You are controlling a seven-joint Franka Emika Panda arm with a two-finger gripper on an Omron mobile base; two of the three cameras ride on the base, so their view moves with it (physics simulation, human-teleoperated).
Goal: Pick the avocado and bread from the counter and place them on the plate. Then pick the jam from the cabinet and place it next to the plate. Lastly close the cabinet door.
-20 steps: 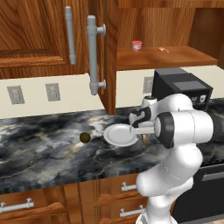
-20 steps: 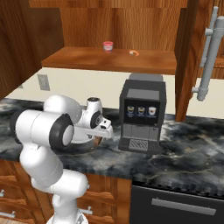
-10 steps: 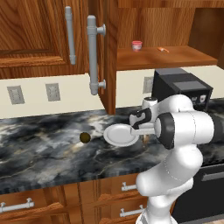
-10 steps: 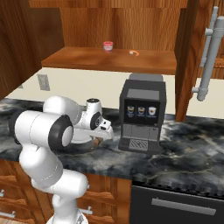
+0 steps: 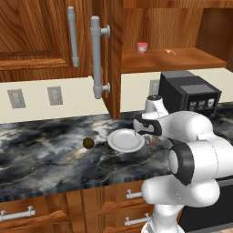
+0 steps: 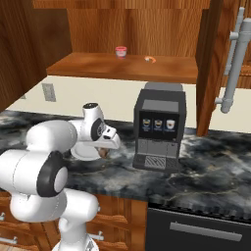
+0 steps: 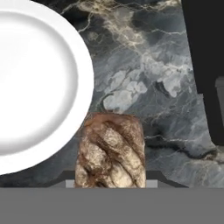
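One bare plate (image 7: 39, 78) — bread (image 7: 110, 151) beside

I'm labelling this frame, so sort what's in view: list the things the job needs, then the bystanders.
Job:
avocado, on the counter
bread, between the shut jaws
plate, bare
jam, on the cabinet shelf
cabinet door, open

Bystanders:
coffee machine
orange scrap on the shelf
wall outlets

Two base cameras behind arm at 7 and 5 o'clock, sharing plate (image 5: 125, 140); hand camera close above bread (image 7: 111, 151).
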